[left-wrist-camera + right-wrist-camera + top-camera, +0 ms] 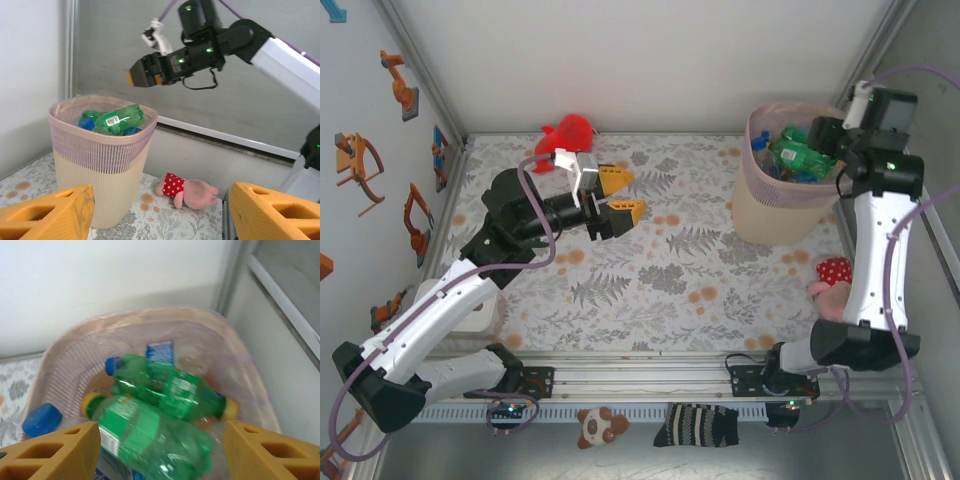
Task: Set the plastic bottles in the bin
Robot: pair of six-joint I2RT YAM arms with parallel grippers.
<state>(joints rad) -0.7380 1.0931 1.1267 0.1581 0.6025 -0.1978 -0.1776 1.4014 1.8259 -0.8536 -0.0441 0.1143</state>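
The right hand [162, 437] hangs over the bin [55, 370], its orange fingers [55, 450] spread wide and gripping nothing. A blurred green bottle [150, 440] lies just below the gap, on the other plastic bottles [170, 387] heaped inside. The bin stands at the upper right of the overhead frame, near the far corner of the bench [670, 270]. The left hand [623, 195], upper left of centre there, is parted and empty. The heap reaches close to the rim, so the top bottle could roll out. A hand pulled away low might catch the mesh wall and tip the bin toward the plush toy [185, 190] beside it.
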